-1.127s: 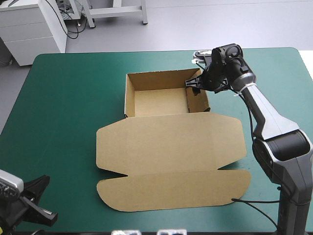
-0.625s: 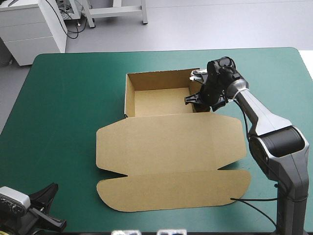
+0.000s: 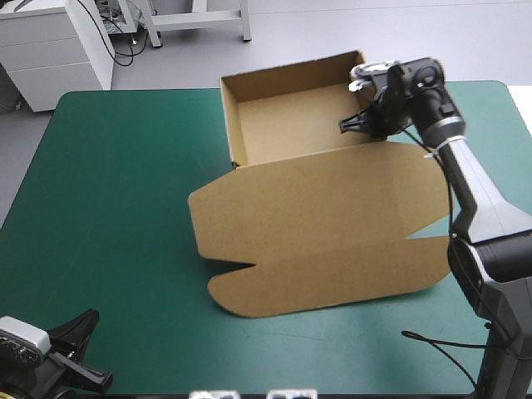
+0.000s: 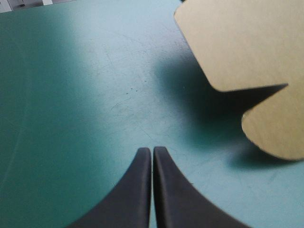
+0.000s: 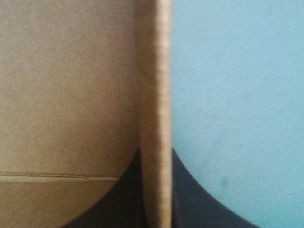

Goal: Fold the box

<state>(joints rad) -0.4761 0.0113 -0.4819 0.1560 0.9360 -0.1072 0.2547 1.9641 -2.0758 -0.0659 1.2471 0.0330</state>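
Note:
The brown box (image 3: 316, 224) is an open tray with its wide lid and front flap spread out toward the near edge. It hangs tilted, and its shadow lies on the teal-green cover under the flap (image 4: 237, 42). My right gripper (image 3: 359, 125) is shut on the tray's right wall. In the right wrist view that wall's edge (image 5: 154, 95) runs up between the black fingers (image 5: 126, 194). My left gripper (image 4: 152, 149) is shut on nothing. It is low over the cover at the near left corner (image 3: 71, 357), well short of the flap.
Bare teal-green cover (image 3: 108, 208) shows left of the box and along the near edge. The tray's far wall (image 3: 287, 71) reaches past the table's far edge.
My right gripper has shut on the tray's right wall and raised it. The whole box has swung up, toward the far edge and to the right. The left gripper has moved down.

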